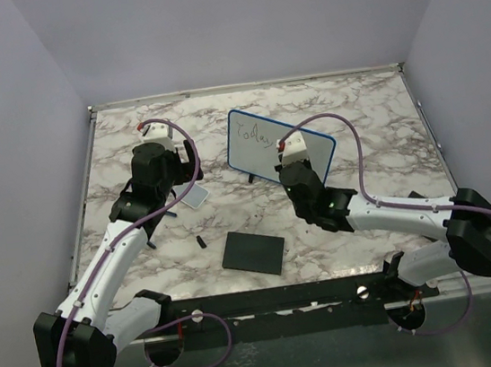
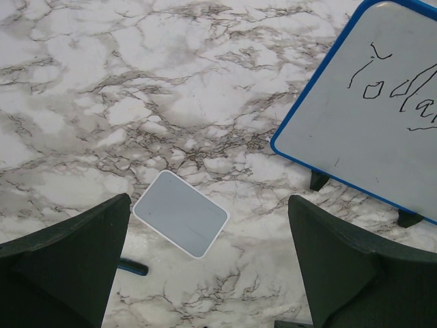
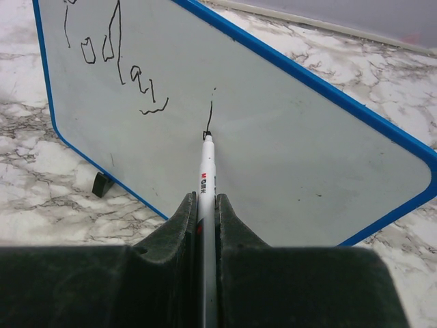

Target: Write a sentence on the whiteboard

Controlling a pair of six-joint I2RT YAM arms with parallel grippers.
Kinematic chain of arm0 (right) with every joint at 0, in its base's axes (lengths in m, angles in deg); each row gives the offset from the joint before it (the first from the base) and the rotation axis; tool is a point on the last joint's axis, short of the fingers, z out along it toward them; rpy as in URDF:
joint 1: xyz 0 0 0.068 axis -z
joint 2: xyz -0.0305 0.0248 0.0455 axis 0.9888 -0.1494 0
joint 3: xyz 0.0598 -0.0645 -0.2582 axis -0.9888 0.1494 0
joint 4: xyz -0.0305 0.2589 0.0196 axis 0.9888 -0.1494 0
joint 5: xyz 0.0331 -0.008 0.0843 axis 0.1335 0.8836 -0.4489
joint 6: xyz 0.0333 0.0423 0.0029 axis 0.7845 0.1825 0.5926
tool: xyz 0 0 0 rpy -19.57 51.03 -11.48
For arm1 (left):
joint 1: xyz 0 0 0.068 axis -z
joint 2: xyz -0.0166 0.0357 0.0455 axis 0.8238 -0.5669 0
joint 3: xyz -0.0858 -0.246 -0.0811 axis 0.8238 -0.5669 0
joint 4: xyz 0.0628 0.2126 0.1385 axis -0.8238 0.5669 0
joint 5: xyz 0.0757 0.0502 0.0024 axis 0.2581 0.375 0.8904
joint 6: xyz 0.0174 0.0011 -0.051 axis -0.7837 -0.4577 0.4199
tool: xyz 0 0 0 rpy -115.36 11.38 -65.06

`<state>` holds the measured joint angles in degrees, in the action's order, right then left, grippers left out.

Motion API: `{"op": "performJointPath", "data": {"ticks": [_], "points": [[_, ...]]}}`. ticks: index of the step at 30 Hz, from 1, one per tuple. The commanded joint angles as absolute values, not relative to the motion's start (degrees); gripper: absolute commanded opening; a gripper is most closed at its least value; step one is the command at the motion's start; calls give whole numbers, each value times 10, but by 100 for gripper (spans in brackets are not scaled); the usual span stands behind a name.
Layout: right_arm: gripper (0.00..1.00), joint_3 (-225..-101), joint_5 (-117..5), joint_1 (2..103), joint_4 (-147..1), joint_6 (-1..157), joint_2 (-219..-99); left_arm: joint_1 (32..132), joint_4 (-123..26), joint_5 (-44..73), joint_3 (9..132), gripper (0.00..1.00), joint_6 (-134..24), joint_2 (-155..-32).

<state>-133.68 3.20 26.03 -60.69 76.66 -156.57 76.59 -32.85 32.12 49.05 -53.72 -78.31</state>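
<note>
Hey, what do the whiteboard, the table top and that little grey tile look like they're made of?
Whiteboard: smooth white sheet, likely coated, since the writing sits on top; blue rim looks plastic.
Table: marble pattern, grey veins on white, possibly printed laminate.
Tile: flat pale grey face, white edge, probably plastic; unsure.

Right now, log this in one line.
right pincer: shut on marker, tip on whiteboard | sentence: "Today" plus one stroke | left pincer: open, empty
</note>
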Motion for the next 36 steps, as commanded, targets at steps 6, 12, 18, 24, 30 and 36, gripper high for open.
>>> {"op": "performJointPath", "data": {"ticks": [6,12,18,24,30,36], "points": [[0,-1318,63,262,-618,777,-1534,768,-335,312,484,99,-540,-775],[0,-1319,55,262,-632,792,-1541,768,-335,312,484,99,-539,-775],[0,-1319,51,262,-634,799,-1549,768,-336,312,484,99,-539,-775],[0,-1320,46,262,-631,803,-1557,768,-336,311,483,99,-540,-775],[0,-1322,42,261,-622,800,-1562,768,-336,312,484,99,-540,-776],[0,-1327,38,262,-605,790,-1570,768,-335,312,484,99,-540,-777]]}}
